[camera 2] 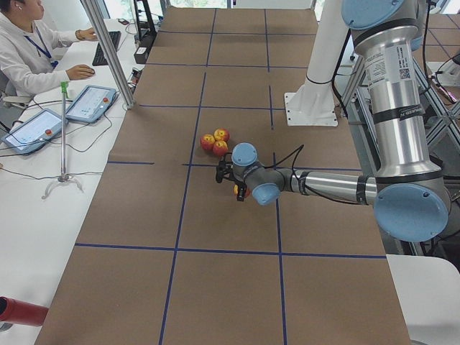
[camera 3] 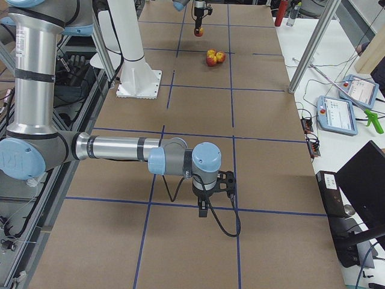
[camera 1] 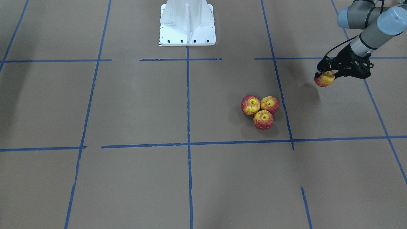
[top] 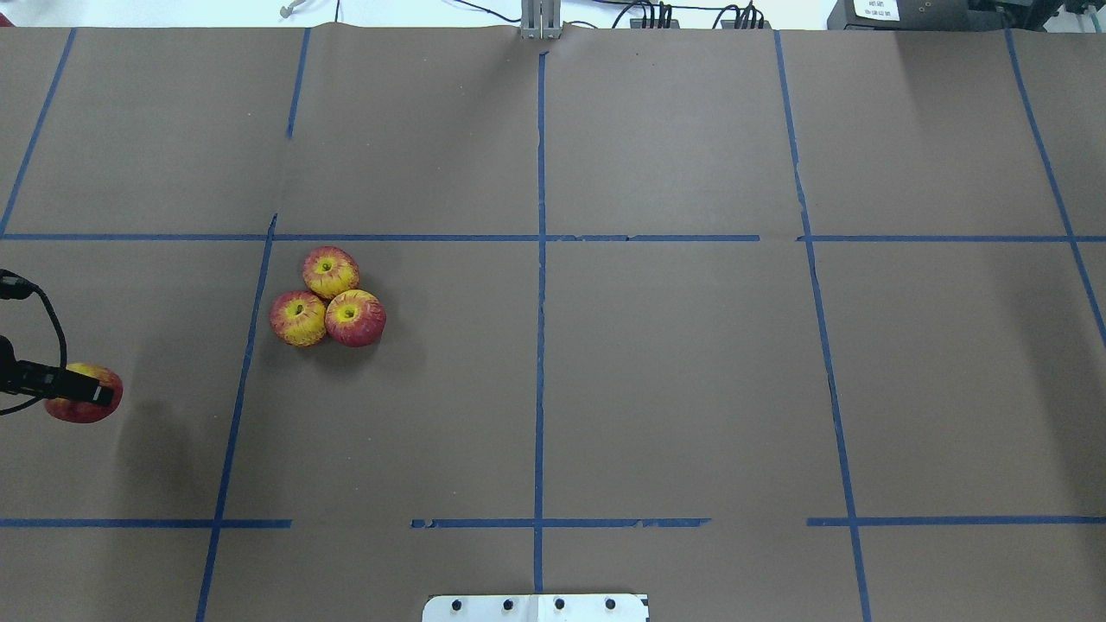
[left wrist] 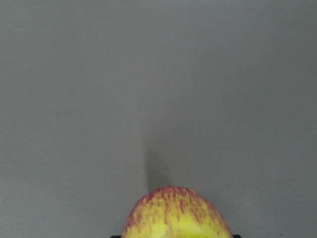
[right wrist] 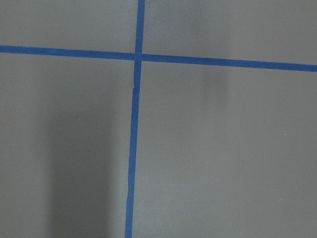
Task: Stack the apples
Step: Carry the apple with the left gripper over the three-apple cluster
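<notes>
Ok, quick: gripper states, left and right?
Left gripper: closed, holding an apple.
Right gripper: open, empty.

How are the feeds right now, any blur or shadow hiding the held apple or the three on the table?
Front-facing view: sharp, even light; the held apple in the left hand and the three grouped apples are clear, with soft shadows only. Overhead view: the hand is cropped at the frame edge. Left wrist view: the apple is close and soft.
</notes>
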### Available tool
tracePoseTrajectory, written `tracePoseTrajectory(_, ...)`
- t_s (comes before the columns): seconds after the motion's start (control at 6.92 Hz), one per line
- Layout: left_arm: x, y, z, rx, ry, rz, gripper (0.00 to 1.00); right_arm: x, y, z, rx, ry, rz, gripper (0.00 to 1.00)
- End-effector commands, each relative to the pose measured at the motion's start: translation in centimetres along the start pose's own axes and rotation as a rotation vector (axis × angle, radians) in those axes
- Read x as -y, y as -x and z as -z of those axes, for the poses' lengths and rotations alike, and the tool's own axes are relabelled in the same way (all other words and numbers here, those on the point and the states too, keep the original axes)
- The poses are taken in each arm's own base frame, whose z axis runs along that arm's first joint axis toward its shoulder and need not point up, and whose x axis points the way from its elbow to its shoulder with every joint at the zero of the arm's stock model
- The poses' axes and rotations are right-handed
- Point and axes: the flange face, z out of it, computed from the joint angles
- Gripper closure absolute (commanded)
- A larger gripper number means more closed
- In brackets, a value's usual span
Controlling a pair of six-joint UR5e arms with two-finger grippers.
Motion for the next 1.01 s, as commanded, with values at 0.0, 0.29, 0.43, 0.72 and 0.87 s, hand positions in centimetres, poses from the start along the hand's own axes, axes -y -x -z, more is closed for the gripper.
tracePoseTrajectory(0.0, 6.0, -9.0, 1.3, -0.104, -0.023, 0.106, 1.0, 0.0, 0.0, 0.0, 0.0, 0.0, 0.0, 0.0)
tracePoseTrajectory(0.29, 11.9, -17.0, 1.3, -0.081, -0.007, 0.2, 1.0, 0.0, 0.0, 0.0, 0.0, 0.0, -0.001, 0.0)
tracePoseTrajectory(0.43, 14.7, -20.9, 0.2, -0.055, 0.021, 0.215, 1.0, 0.0, 0.0, 0.0, 0.0, 0.0, 0.0, 0.0)
tracePoseTrajectory(0.72, 15.2, -21.9, -2.5, -0.001, 0.001, 0.206, 1.0, 0.0, 0.0, 0.0, 0.0, 0.0, 0.0, 0.0)
tracePoseTrajectory(0.87, 15.0, -22.1, -2.8, 0.0, 0.003, 0.203, 1.0, 0.0, 0.0, 0.0, 0.0, 0.0, -0.001, 0.0)
